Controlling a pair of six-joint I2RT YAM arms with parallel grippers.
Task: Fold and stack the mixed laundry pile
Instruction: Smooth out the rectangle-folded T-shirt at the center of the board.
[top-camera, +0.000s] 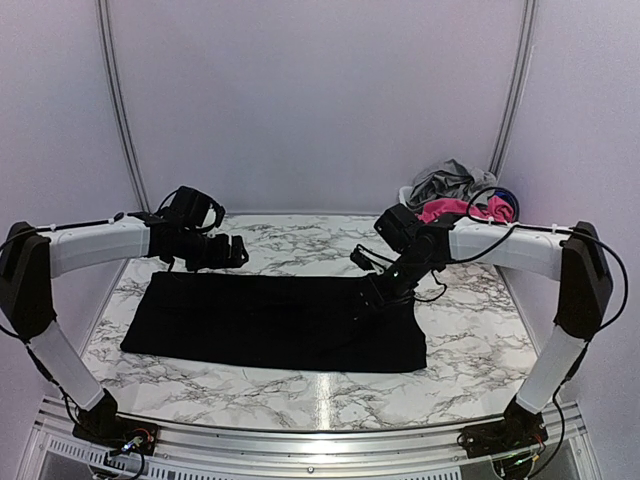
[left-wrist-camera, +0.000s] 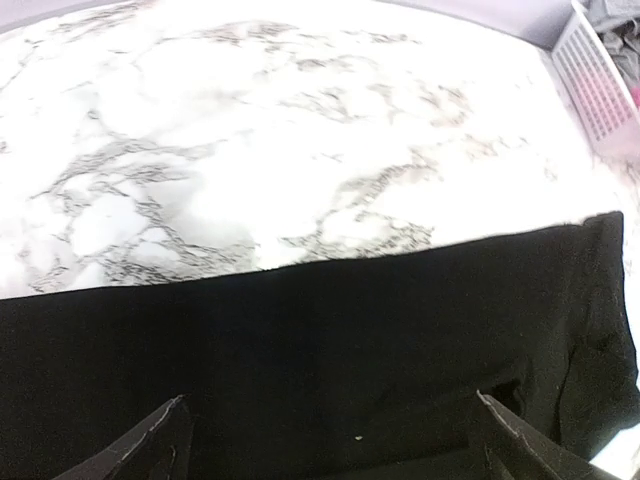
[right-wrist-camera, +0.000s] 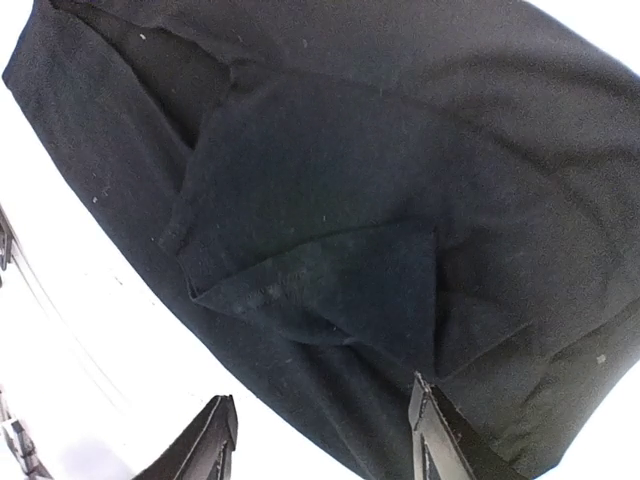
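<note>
A large black cloth (top-camera: 275, 322) lies spread flat across the marble table (top-camera: 470, 340). My left gripper (top-camera: 228, 252) hovers over the cloth's far left edge. In the left wrist view it (left-wrist-camera: 335, 445) is open and empty, with the cloth (left-wrist-camera: 320, 340) under it. My right gripper (top-camera: 372, 296) is low over the cloth's far right part. In the right wrist view it (right-wrist-camera: 325, 440) is open and empty, straddling the cloth's edge near a folded-over flap (right-wrist-camera: 320, 280). Grey trousers (top-camera: 447, 181), a bright pink piece (top-camera: 447, 210) and a dark blue piece (top-camera: 507, 201) sit heaped at the back right.
The heaped garments rest in a white lattice basket (left-wrist-camera: 598, 92) at the table's back right corner, partly hidden by my right arm. Bare marble shows behind the cloth (left-wrist-camera: 250, 150) and along the near edge. Pale booth walls close in the sides and back.
</note>
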